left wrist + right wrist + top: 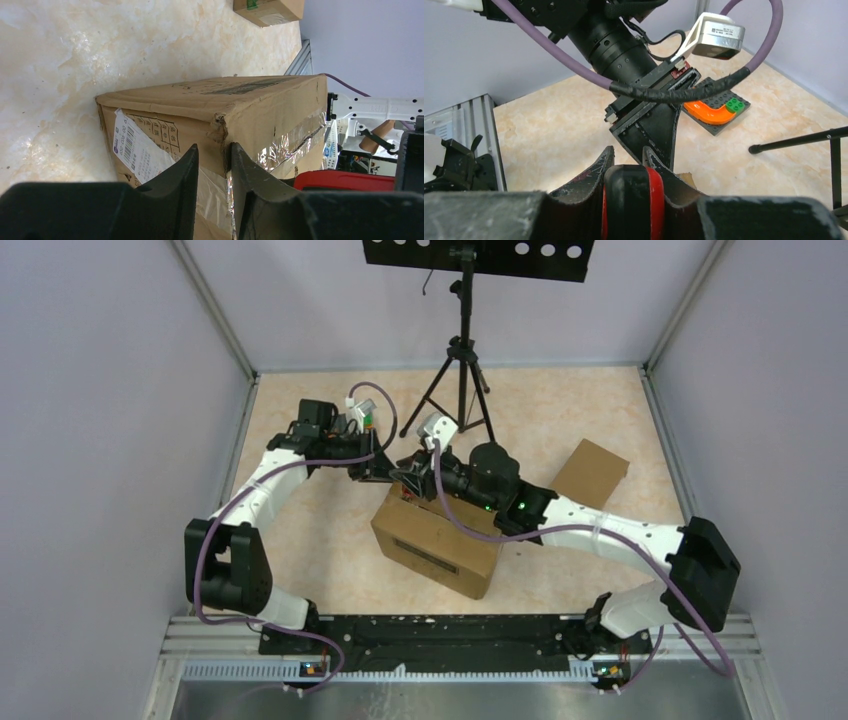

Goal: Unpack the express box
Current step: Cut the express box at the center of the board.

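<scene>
1. The express box [435, 540] sits near the middle of the worktop [320, 540], turned at an angle to the worktop's edges, with its flaps closed.
2. The left gripper [214, 147] is at the box's far left corner. Its two fingers [177, 185] straddle the crumpled corner edge and are clenched on the cardboard.
3. Beside that corner, a white shipping label [137, 150] is stuck on one face, and clear tape [295, 145] runs along the seam of the adjoining face.
4. The right gripper [628, 157] is just beside the left one over the same far corner. It grasps a red-and-black tool [629, 200] between its fingers; what kind of tool cannot be told.
5. A smaller cardboard box [590, 472] lies apart, to the right and a little farther back.
6. A black tripod [462, 370] stands at the far side.
7. A grey studded plate [719, 112] carrying an orange curved piece lies near the tripod's legs.
</scene>
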